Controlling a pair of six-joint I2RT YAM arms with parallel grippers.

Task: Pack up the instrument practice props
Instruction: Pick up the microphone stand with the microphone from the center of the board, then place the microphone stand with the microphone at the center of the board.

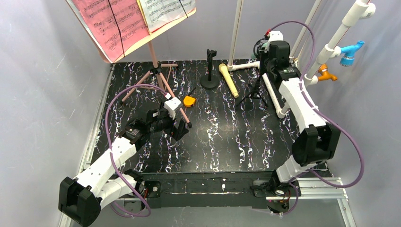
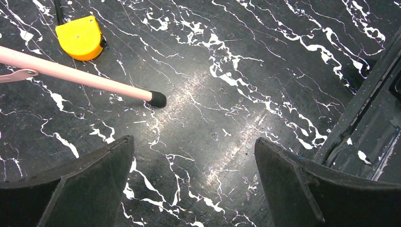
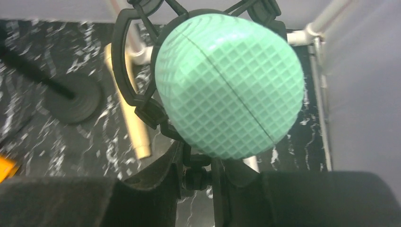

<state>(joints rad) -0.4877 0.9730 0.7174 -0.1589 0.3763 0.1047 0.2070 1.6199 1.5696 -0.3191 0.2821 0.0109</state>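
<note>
Mesh of the teal microphone (image 3: 229, 90) is seen filling the right wrist view, its head cradled in a black mount (image 3: 125, 61) of rings and struts. The right gripper (image 3: 197, 177) is placed just under it, with a finger on each side of the mount's dark stem; the stem is pinched between them. In the top view this gripper is found at the back right of the desk (image 1: 227, 142), above a small black tripod (image 1: 253, 92), and the microphone itself is hidden there by the arm. Just to the left, the beige microphone (image 1: 228, 79) is laid flat on the desk beside a round black stand (image 1: 209, 75). Along the back and right, the white pipe frame (image 1: 275, 97) is set up, with a blue fitting (image 1: 351, 51) and an orange fitting (image 1: 326, 73) on its right side. At the back left the music board (image 1: 142, 41) is raised and tilted, with a pink sheet (image 1: 111, 21) and a white sheet (image 1: 163, 10) held on it under dark cords. One pink tripod leg (image 2: 80, 75) is ended by a black rubber foot (image 2: 157, 99) resting on the desk, and a yellow case (image 2: 80, 37) is laid near it. The left gripper (image 2: 193, 142) is held over the desk just short of that foot, its fingers spread wide apart
</note>
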